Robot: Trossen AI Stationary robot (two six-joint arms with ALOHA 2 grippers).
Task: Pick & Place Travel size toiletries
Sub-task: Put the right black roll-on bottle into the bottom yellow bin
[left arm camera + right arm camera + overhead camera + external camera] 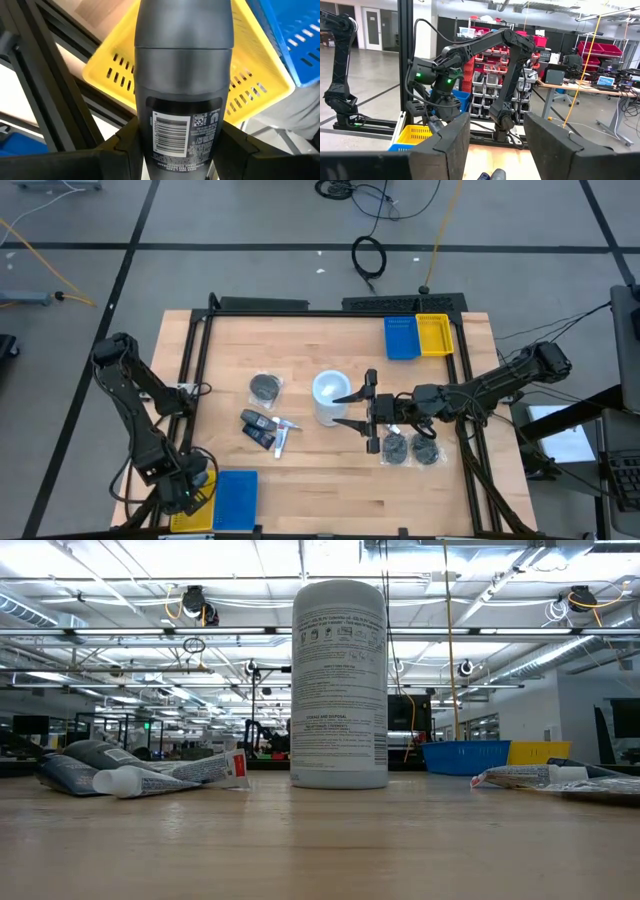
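Note:
My left gripper (190,485) is at the table's near left corner, shut on a dark grey bottle (182,75) with a barcode label, above the yellow tray (120,65). A blue tray (236,498) lies beside it. My right gripper (352,409) hangs open in mid-table next to the white cylinder (330,395), with nothing between its fingers (447,145). Other toiletries lie on the table: a bagged dark disc (265,388), small bottles and tubes (266,430), and two dark packs (410,449). My left gripper pinches the bottle's labelled lower body (182,135) between its two fingers (120,147), one on each side. The bottle runs on past the fingertips with its cap end (182,25) away from the wrist. It is lifted clear above the yellow tray.
A second pair of trays, blue (400,337) and yellow (434,334), stands at the table's far right. A black frame rail (195,360) runs along the table's left side. The tall white cylinder (340,685) stands upright mid-table. Bare wood lies along the near edge.

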